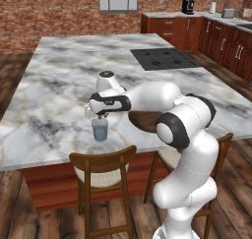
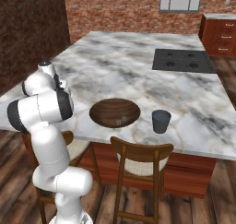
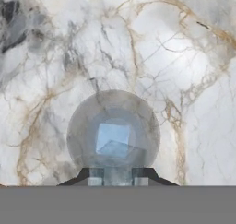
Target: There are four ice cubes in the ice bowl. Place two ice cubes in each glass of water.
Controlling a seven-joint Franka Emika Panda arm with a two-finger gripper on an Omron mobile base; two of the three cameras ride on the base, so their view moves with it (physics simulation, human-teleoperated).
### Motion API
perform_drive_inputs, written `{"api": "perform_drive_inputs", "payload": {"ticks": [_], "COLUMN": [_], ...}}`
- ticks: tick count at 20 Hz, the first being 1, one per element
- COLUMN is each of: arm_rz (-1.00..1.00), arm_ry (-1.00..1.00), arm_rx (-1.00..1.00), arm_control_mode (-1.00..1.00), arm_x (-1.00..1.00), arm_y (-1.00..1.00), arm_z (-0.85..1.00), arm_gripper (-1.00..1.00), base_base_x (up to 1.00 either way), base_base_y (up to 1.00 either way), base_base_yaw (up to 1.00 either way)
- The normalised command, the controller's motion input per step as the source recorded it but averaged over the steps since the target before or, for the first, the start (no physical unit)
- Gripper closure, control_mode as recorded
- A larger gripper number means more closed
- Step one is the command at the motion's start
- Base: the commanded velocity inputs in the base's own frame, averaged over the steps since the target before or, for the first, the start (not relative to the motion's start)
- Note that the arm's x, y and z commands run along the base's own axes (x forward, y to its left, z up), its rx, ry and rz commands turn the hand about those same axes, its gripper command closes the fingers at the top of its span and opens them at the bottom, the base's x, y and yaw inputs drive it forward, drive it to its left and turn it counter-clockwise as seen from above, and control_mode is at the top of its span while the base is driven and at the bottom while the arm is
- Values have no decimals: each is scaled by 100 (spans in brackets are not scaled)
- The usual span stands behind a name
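Dark fingertips [image 3: 94, 176] of the tool [image 3: 117, 177] stood at the bottom edge of the hand view, clenched, as far as could be judged, on a small pale ice cube [image 3: 117, 174] held between them. Directly beneath, at frame centre, was the round mouth of a glass [image 3: 76, 135] of water on the marble worktop [image 3: 184, 57], with another cube [image 3: 114, 136] already lying inside it.

In the left base view the white arm [image 1: 147, 98] reached toward the left of the frame, and the tool [image 1: 100, 116] hovered just above the rim of that glass [image 1: 100, 131], near the worktop's front edge.

In the right base view the wooden bowl [image 2: 103, 109] sat at frame centre, with what looked like two pale cubes [image 2: 120, 121] near its lower right rim. A darker glass [image 2: 161, 121] stood just to the right of the bowl, apart from it.

The step in hand appeared to be dropping a second cube into the first glass. Done well, it called for keeping the cube centred over the mouth, since the glass is narrow and a cube striking the rim could bounce onto the marble. A release from low over the rim would limit splashing. The fingers needed to part only enough to free the cube. A straight lift afterwards would keep the tool from tipping the glass, which stood close to the edge. By this reckoning the task was about half done, with the bowl's two cubes owed to the darker glass.
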Motion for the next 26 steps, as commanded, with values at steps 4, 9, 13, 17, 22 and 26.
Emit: {"api": "perform_drive_inputs", "payload": {"ticks": [4,9,13,17,22,26], "arm_rz": [0,-3,-2,-2,-2,-2], "arm_ry": [0,0,0,0,0,0], "arm_rx": [0,0,0,0,0,0], "arm_control_mode": [-100,-100,-100,-100,-100,-100], "arm_x": [9,0,0,6,5,3], "arm_y": [3,-6,-1,0,0,0], "arm_z": [-16,-19,-18,-15,-3,0], "arm_gripper": [100,100,100,100,100,100], "base_base_x": [0,0,0,0,0,0], "base_base_y": [0,0,0,0,0,0], "base_base_yaw": [0,0,0,0,0,0]}}
